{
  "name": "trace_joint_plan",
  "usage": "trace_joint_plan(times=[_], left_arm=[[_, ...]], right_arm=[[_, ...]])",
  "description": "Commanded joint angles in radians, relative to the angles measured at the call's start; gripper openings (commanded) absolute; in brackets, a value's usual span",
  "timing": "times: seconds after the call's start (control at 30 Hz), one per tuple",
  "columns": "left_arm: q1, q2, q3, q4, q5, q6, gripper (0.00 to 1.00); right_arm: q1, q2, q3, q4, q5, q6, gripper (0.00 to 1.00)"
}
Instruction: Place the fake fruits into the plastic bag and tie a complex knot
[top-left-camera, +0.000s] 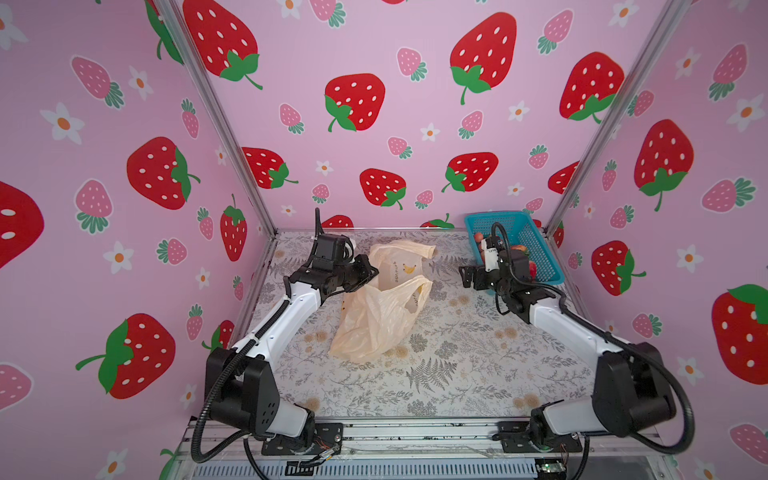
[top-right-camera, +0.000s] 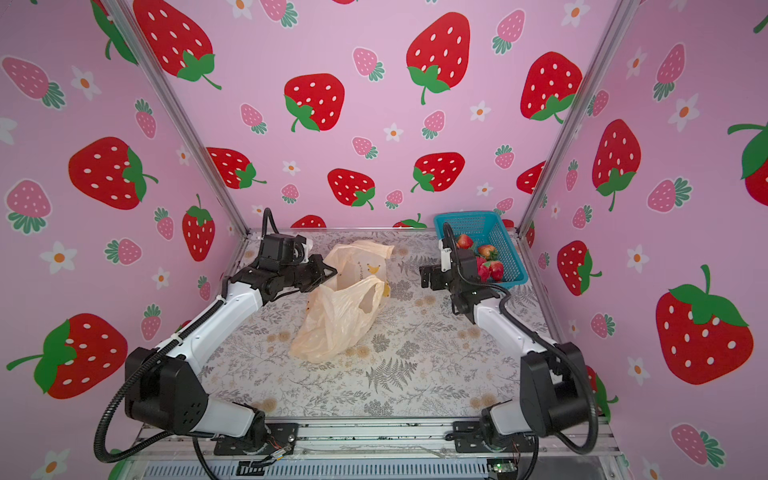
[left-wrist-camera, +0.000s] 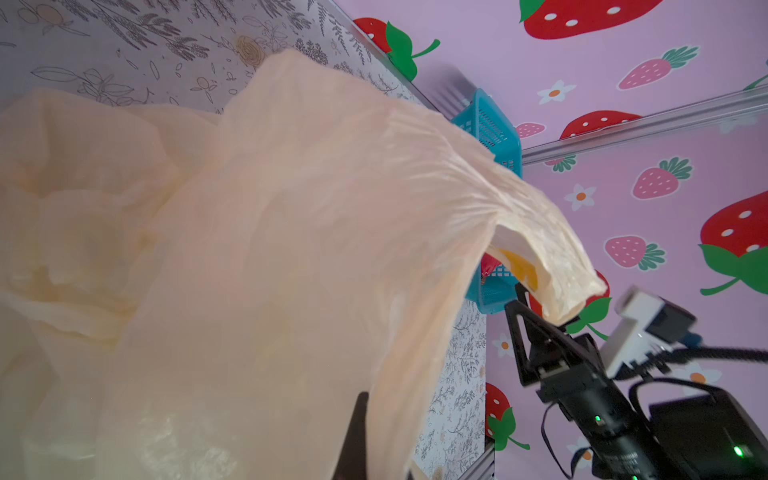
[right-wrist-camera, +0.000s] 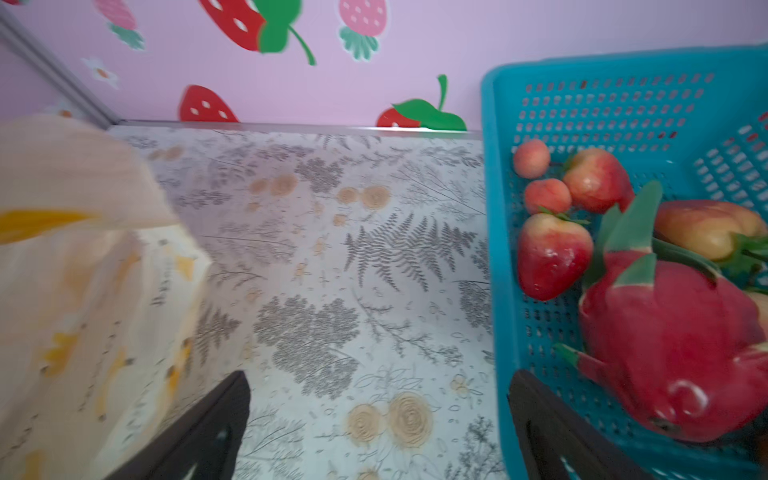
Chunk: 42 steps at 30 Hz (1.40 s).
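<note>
Left gripper pinches the plastic bag rim. Right gripper gapes between bag and blue basket, which holds the fake fruits.

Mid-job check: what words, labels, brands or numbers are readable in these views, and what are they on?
On the plastic bag: dark lettering beside the printed yellow bananas, too small and blurred to read.
On the blue basket: no text seen.
Nothing else legible in any view.
</note>
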Motion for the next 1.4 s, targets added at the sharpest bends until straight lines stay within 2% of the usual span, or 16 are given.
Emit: trace_joint_plan(times=[0.0,0.13,0.23,0.4,0.5,0.57,0.63,0.77,0.9,0.97,1.1,1.27,1.37], left_arm=[[0.002,-0.021,0.001,0.017,0.03,0.008,0.0],[0.003,-0.019,0.006,0.013,0.035,0.014,0.0],[0.004,-0.012,0.008,0.013,0.049,0.014,0.0],[0.012,-0.003,0.012,0.016,0.071,0.006,0.0],[0.014,0.001,0.008,0.025,0.084,-0.002,0.0],[0.016,0.005,0.009,0.028,0.092,-0.006,0.0],[0.016,0.005,0.009,0.029,0.096,-0.006,0.0],[0.016,0.004,0.009,0.029,0.096,0.001,0.0],[0.017,0.001,0.006,0.033,0.097,0.002,0.0],[0.017,0.001,0.006,0.036,0.099,0.002,0.0],[0.017,-0.001,0.004,0.038,0.099,0.008,0.0],[0.02,0.003,0.004,0.035,0.1,0.008,0.0],[0.02,0.005,0.004,0.036,0.103,0.007,0.0]], right_arm=[[-0.038,0.156,0.137,-0.068,0.049,-0.038,1.0],[-0.052,0.343,0.297,-0.163,0.087,-0.075,0.98],[-0.05,0.396,0.324,-0.206,0.0,-0.081,0.91],[-0.032,0.294,0.178,-0.13,-0.199,-0.03,0.83],[-0.013,0.218,0.098,-0.074,-0.306,0.007,0.82],[-0.013,0.177,0.085,-0.072,-0.328,0.01,0.82],[-0.016,0.131,0.084,-0.077,-0.291,0.001,0.84],[-0.071,0.07,0.096,-0.104,-0.134,-0.016,0.91],[-0.126,0.08,0.139,-0.181,0.094,-0.075,0.98],[-0.14,0.126,0.183,-0.238,0.167,-0.116,1.0],[-0.151,0.228,0.286,-0.343,0.203,-0.163,1.0],[-0.156,0.281,0.327,-0.378,0.216,-0.179,1.0],[-0.187,0.284,0.329,-0.374,0.119,-0.166,0.98]])
